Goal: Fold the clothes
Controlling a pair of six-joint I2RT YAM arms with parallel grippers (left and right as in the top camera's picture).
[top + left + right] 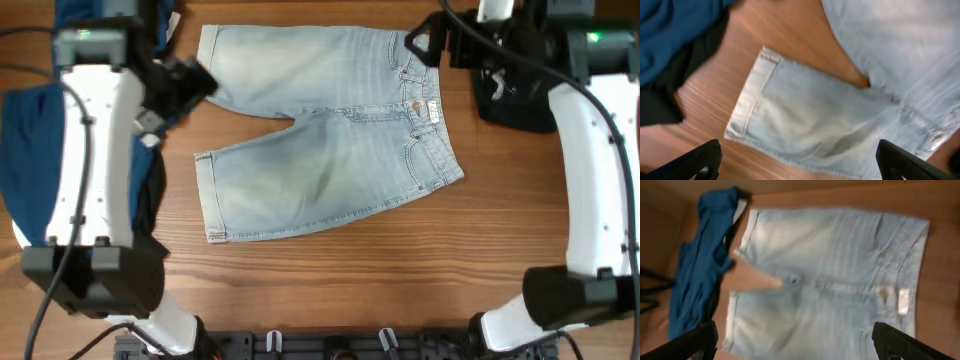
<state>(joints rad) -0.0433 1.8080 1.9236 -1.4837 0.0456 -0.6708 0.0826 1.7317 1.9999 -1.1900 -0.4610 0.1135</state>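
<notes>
Pale-blue denim shorts [330, 140] lie spread flat on the wooden table, waistband with label to the right, legs to the left. They also show in the left wrist view [830, 120] and the right wrist view [830, 280]. My left gripper [185, 85] hangs open and empty above the table, just left of the shorts' far leg; its fingers [800, 162] are wide apart. My right gripper [425, 45] hangs open and empty above the far corner of the waistband; its fingers [795, 342] are wide apart.
A dark-blue shirt [35, 150] lies at the left edge, partly under the left arm, and shows in the right wrist view [700, 265]. Black cloth [150, 200] lies beside it. A black item [515, 95] sits at the far right.
</notes>
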